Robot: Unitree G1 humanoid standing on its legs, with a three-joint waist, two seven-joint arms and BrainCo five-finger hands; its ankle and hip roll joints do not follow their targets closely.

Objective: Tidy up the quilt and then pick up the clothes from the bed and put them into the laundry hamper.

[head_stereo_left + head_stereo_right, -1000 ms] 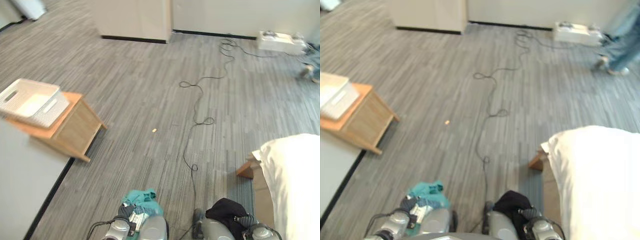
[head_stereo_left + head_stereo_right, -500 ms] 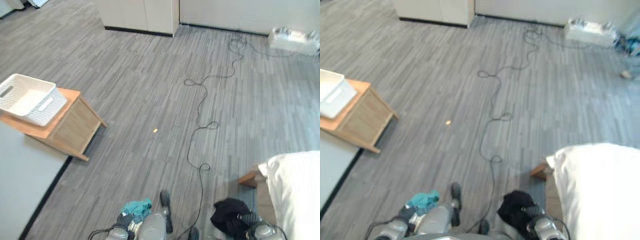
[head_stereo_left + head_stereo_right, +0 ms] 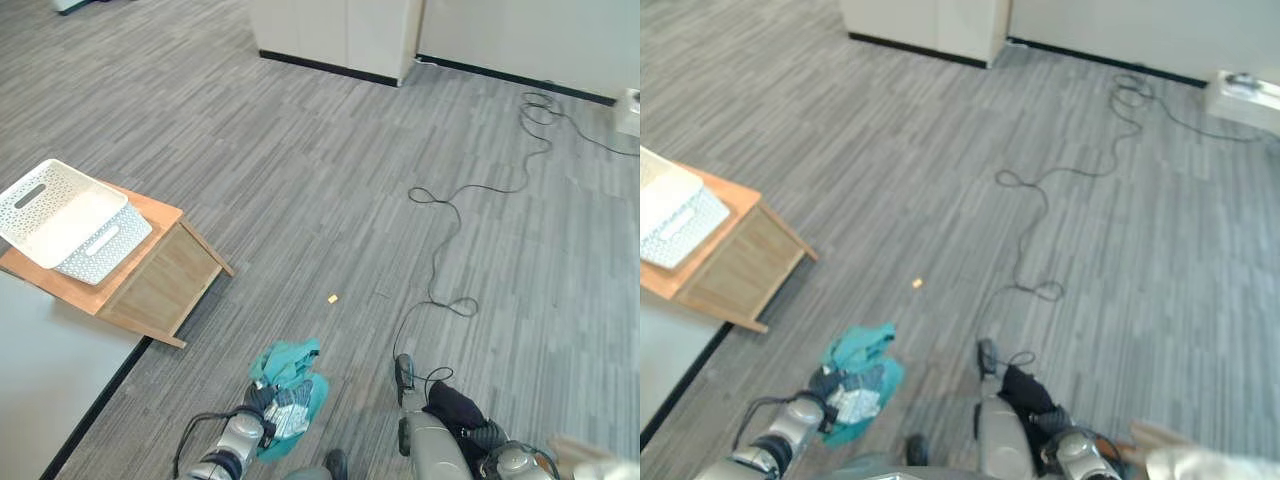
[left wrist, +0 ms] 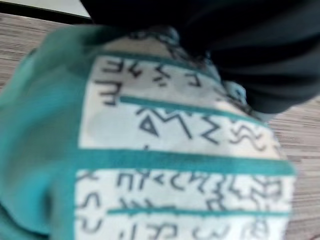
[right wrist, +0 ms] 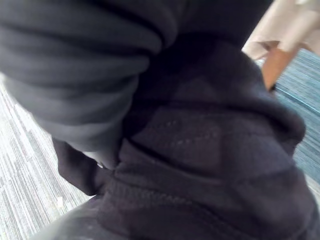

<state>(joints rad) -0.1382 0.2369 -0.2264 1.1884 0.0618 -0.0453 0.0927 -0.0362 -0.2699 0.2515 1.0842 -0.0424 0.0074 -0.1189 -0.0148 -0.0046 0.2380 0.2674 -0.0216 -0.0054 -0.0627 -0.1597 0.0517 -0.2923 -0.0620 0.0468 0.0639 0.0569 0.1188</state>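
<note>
Teal cloth with a white patterned panel hangs bunched from the left hand at the low left of the eye views, over grey striped carpet. Fingers curl into the fabric, so the left hand grips the teal cloth; in the left wrist view the cloth covers the fingers, white bands with teal lines and dark marks, dark ribbed cover above it

Black cloth is bunched at the right hand, low right of the eye views. Right wrist view shows dark folds wrapped over the hand, fingers hidden, but that hand is closed on it

White hamper, perforated with slot handles, sits on a low wooden stand at the left, against a pale wall panel. Hamper looks to hold nothing, well apart from both hands

Small yellow scrap lies on the carpet between stand and a long black cord that snakes toward the far right. Beige cabinet with dark baseboard stands at the far wall. Pale bed corner with a bit of wood frame shows at the low right edge, just beside the right arm
</note>
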